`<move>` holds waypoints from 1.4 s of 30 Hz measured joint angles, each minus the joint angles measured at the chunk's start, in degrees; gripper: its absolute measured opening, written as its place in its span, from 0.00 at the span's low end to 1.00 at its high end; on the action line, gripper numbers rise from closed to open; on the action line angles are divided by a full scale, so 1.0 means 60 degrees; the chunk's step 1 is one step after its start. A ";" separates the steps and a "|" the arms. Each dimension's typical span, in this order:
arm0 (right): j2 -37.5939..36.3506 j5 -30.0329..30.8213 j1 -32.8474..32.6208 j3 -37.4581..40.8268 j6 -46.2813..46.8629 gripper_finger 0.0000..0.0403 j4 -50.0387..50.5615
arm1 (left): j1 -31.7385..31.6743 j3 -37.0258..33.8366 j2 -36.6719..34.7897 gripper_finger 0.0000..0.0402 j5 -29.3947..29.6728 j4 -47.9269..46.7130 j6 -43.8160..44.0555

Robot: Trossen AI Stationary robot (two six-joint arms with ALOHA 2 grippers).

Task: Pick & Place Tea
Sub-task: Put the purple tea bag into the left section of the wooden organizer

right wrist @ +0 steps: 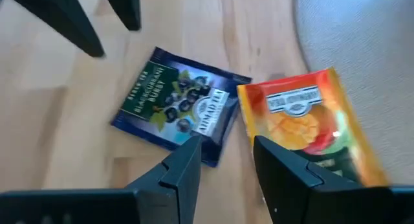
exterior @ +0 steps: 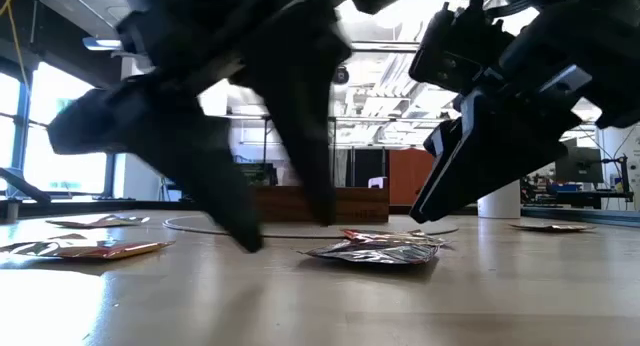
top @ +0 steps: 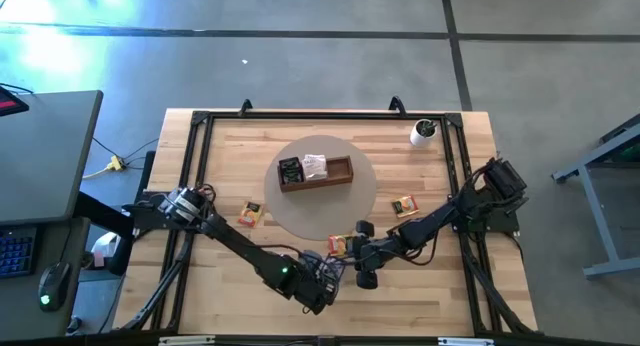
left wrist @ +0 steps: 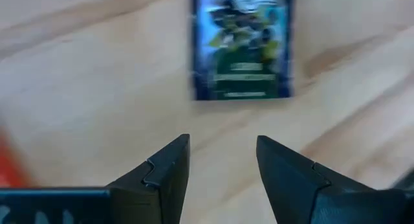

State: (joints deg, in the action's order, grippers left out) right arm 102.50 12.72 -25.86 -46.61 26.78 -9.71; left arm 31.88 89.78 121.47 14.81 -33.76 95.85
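Note:
A dark blue tea sachet (right wrist: 174, 107) lies flat on the wooden table beside an orange sachet (right wrist: 310, 127), near the table's front middle. My left gripper (left wrist: 222, 141) is open, pointing down close over the table just short of the blue sachet (left wrist: 242, 46). My right gripper (right wrist: 226, 143) is open and hovers over both sachets, its fingers above the gap between them. In the high view the two grippers, left (top: 326, 273) and right (top: 354, 254), stand close together by the orange sachet (top: 340, 244). The blue sachet is mostly hidden there.
A brown tray (top: 345, 171) with sachets in two compartments stands on a round grey mat (top: 365, 201). Loose sachets lie at the mat's left (top: 250, 214) and right (top: 404, 206). A white cup (top: 424, 132) stands at the far right. Black frame rails (top: 190, 176) run along the table's sides.

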 joint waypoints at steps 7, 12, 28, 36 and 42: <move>0.0000 -0.0370 -0.0004 -0.0004 0.0538 0.35 0.0159 | -0.0121 0.0018 0.0116 0.44 0.0292 0.0102 -0.0094; 0.0000 -0.0907 -0.0008 -0.0004 0.0546 0.35 0.0182 | -0.0279 0.0018 0.0116 0.44 0.0606 0.0109 -0.0159; 0.0190 -0.0713 -0.0008 -0.0007 0.0496 0.35 0.0038 | -0.0343 0.0018 0.0223 0.44 -0.0248 0.0198 0.0556; 0.1097 -0.0746 -0.0004 -0.0040 0.0448 0.35 -0.1044 | -0.0507 0.0055 0.0597 0.44 -0.0601 0.0303 0.0524; 0.1129 -0.1437 0.0014 -0.0022 0.0345 0.35 -0.1491 | -0.0592 0.0051 0.0612 0.44 -0.0370 0.0162 0.0308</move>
State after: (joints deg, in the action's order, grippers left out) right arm 109.27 4.10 -25.78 -46.74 28.85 -18.66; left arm 28.33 90.08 125.15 12.59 -32.79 97.70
